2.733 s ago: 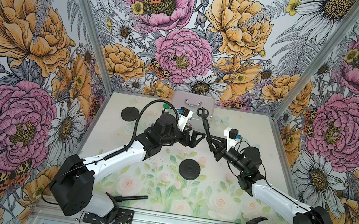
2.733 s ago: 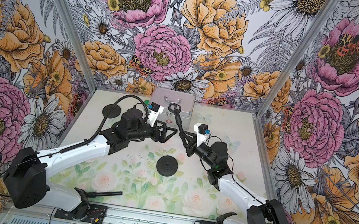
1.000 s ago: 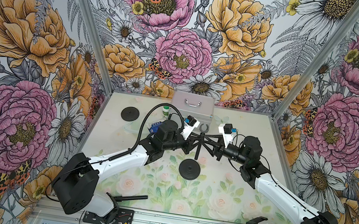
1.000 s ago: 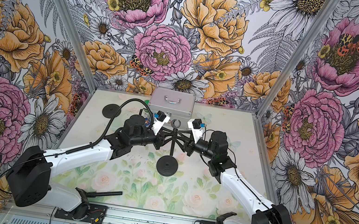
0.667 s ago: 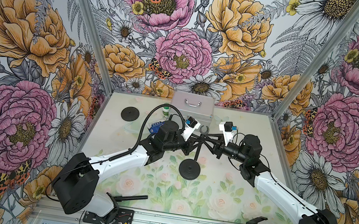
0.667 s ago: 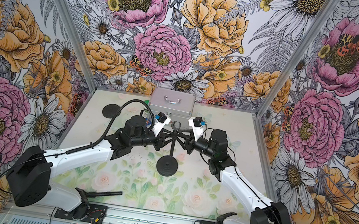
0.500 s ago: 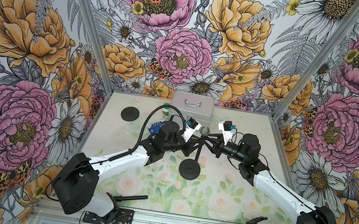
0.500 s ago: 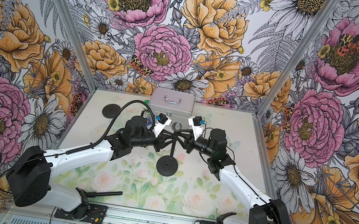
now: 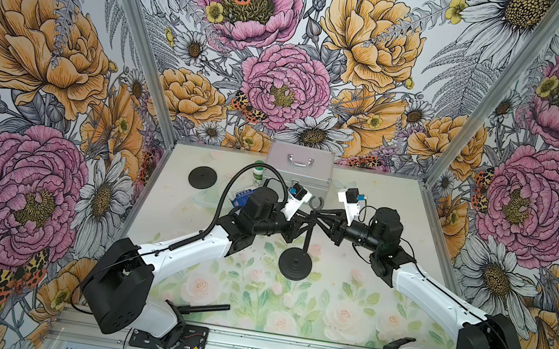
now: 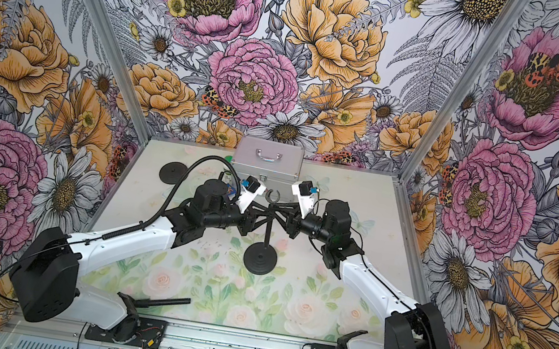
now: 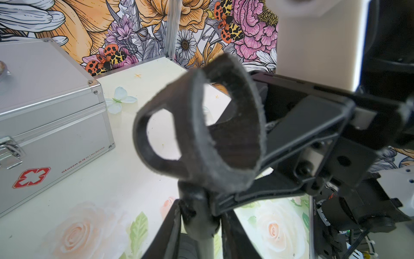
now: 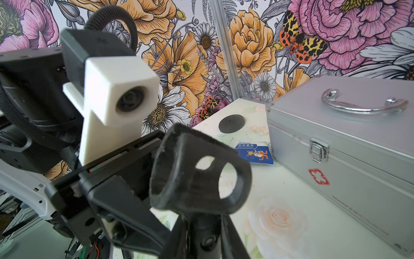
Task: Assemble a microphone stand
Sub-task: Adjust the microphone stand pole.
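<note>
At the far left of the worktop [image 9: 344, 307] lies a spare round base [image 9: 202, 177], and a loose black rod [image 9: 207, 307] lies near the front edge. The left end effector [image 11: 199, 233] is closing on the microphone stand [image 9: 307, 233] just under its clip [image 9: 316, 202]. The stand is upright mid-worktop on its own disc foot [image 9: 295, 264], in front of a silver first-aid case [image 9: 300, 165]. From the opposite side the right end effector [image 12: 205, 235] grasps the stand at the same height, just beside the left one.
</note>
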Controlling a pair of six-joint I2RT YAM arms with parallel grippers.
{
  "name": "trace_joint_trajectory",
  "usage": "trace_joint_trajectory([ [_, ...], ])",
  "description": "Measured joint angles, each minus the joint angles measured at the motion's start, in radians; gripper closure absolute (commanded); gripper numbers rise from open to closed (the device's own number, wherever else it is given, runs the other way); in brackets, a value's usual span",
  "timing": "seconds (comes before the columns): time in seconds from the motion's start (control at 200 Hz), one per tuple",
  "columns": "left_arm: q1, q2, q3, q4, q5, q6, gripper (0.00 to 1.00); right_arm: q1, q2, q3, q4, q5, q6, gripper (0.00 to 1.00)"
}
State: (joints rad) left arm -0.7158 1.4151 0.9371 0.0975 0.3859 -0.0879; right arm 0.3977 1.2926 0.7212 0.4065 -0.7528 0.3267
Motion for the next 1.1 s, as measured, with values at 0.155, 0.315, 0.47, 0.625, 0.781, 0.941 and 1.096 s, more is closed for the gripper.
trace_joint_trajectory([
  [0.155, 0.005, -0.004, -0.001, 0.001, 0.0, -0.005, 0.79, 0.0, 0.019, 0.004, 0.023, -0.023, 0.015, 0.69],
  [0.315, 0.005, -0.012, -0.003, -0.015, 0.033, -0.005, 0.81, -0.008, 0.056, 0.021, 0.05, -0.089, 0.023, 0.61],
  [0.47, 0.005, -0.014, -0.004, -0.027, 0.061, -0.005, 0.81, -0.018, 0.074, 0.029, 0.057, -0.158, 0.023, 0.71],
  [0.625, 0.013, -0.025, -0.006, -0.027, 0.087, -0.013, 0.74, -0.029, 0.092, 0.04, 0.056, -0.188, 0.018, 0.82],
  [0.781, 0.013, -0.03, -0.01, 0.014, 0.101, -0.023, 0.51, -0.024, 0.094, 0.041, 0.051, -0.168, 0.016, 0.89],
  [0.941, 0.011, -0.032, -0.01, 0.047, 0.107, -0.036, 0.37, -0.01, 0.068, 0.041, 0.047, -0.088, 0.013, 0.9],
  [1.096, 0.011, -0.032, -0.023, 0.102, 0.105, -0.044, 0.31, -0.005, -0.015, 0.007, 0.111, 0.047, 0.027, 0.9],
])
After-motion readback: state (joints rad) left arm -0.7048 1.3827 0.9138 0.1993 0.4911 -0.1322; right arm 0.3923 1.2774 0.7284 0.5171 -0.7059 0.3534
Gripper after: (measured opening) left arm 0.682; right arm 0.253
